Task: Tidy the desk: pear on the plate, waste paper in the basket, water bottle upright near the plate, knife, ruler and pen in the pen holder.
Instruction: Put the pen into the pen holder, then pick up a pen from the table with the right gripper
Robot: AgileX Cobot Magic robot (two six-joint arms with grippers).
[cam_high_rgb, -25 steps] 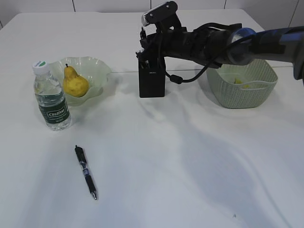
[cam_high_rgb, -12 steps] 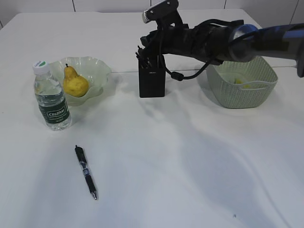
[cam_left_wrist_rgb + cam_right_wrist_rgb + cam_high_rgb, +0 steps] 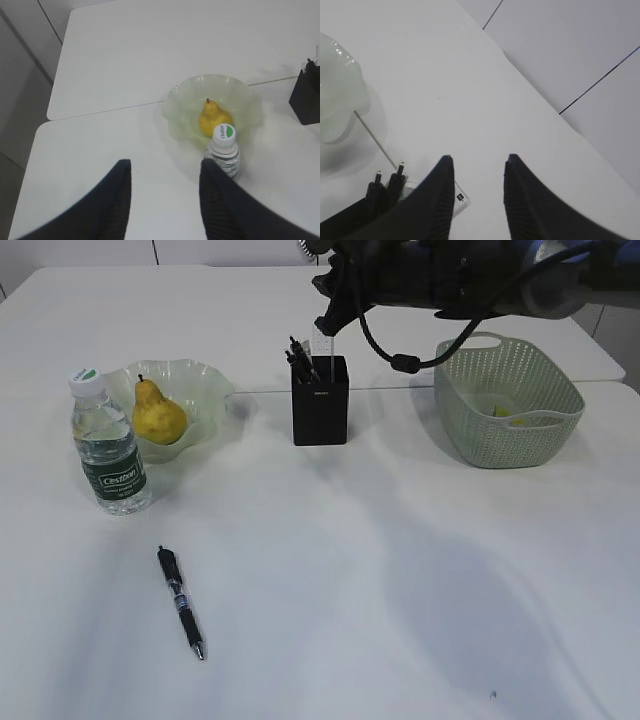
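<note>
The pen [image 3: 181, 602] lies flat on the white surface [image 3: 400, 570], nearest the camera and far from both grippers, well below and to the left of the right gripper [image 3: 478, 165]. Further back the water bottle [image 3: 108, 445] stands upright just beside the green plate [image 3: 205, 390], which holds the pear [image 3: 158, 414]. The left gripper [image 3: 165, 172] hovers off to the left of the bottle, parted and holding nothing. The black pen holder [image 3: 320, 400], with tools standing in it, sits directly beneath the right gripper, whose jaws are apart and empty. The basket [image 3: 508, 405] lies to its right
</note>
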